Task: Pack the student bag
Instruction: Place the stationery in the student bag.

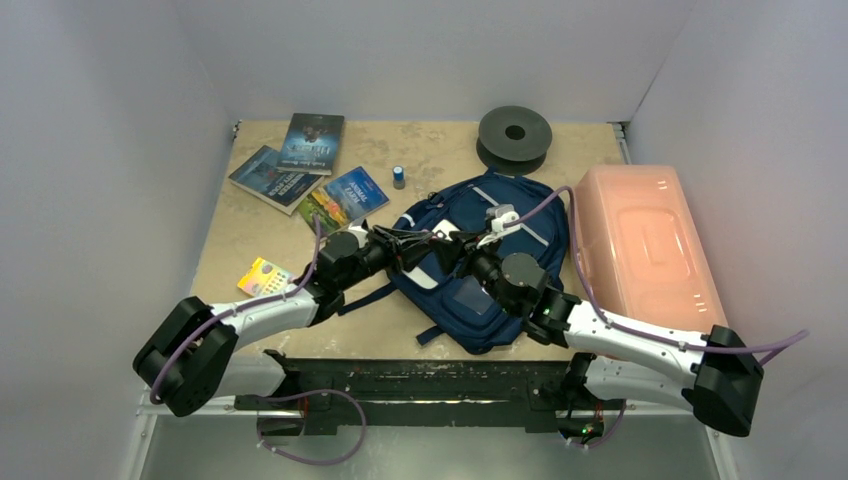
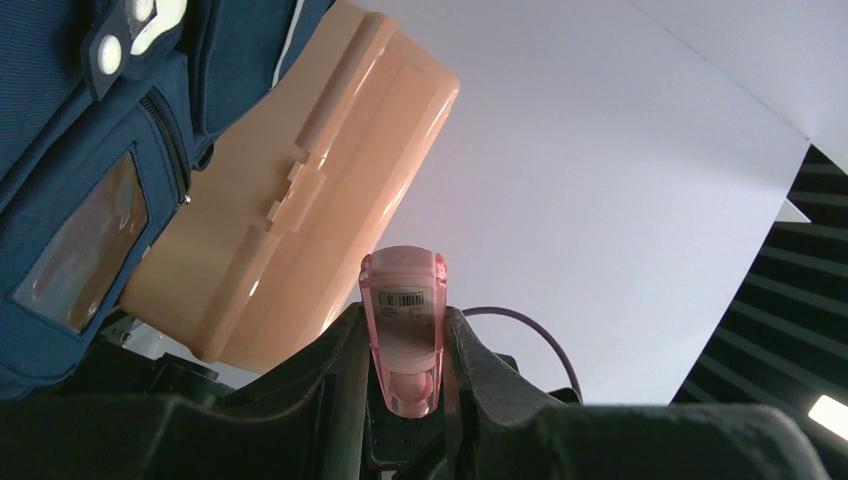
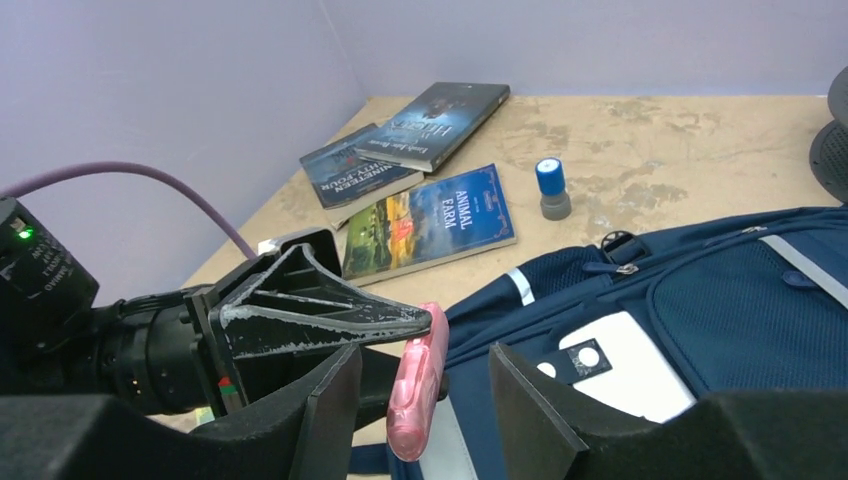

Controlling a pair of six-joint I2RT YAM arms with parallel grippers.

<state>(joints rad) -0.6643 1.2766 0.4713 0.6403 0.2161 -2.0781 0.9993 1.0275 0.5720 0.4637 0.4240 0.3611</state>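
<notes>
The student bag (image 1: 478,325), navy with white patches, lies in the middle of the table between both arms. My left gripper (image 2: 405,318) is shut on a small pink translucent item (image 2: 403,290) with a barcode label, held over the bag's near left part. In the right wrist view that pink item (image 3: 418,385) hangs from the left gripper's black finger (image 3: 320,320), and it sits between the fingers of my right gripper (image 3: 422,358). Those fingers stand apart on either side of it without touching. The bag (image 3: 740,290) lies just beyond.
A pink translucent plastic box (image 1: 640,240) stands right of the bag. Three books (image 1: 315,140) (image 1: 275,178) (image 1: 350,195) lie at the back left, a blue-capped stamp (image 1: 399,176) beside them. A black spool (image 1: 514,132) sits at the back. A small colourful pack (image 1: 264,276) lies left.
</notes>
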